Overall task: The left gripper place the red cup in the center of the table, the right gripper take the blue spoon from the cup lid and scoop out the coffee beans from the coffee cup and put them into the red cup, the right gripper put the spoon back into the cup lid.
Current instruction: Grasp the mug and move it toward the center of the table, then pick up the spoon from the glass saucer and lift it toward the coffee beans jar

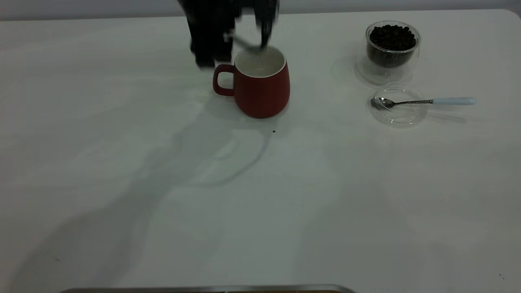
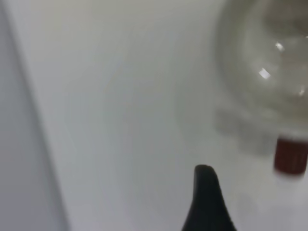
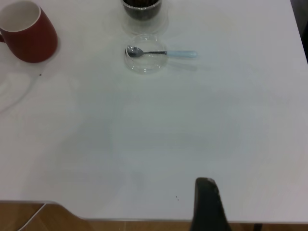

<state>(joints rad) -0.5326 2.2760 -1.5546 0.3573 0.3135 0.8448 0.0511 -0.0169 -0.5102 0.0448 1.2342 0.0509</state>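
The left gripper (image 1: 234, 38) is blurred above the red cup (image 1: 260, 87) at mid-counter (image 1: 260, 195); its fingers are open. The right gripper is mostly cut off.

Pale grey wall (image 1: 81, 8) behind white tabletop.

Soft, even light, and plenty of motion blur

The left gripper (image 1: 234, 38) smears dark above the red cup (image 1: 260, 87); long pale shadows run toward the near edge of the table (image 1: 366, 203). The left wrist view is washed out and defocused, glints sparking on the cup's blurred white inside. The right wrist view is sharper, the blue spoon (image 3: 161, 52) crisp.
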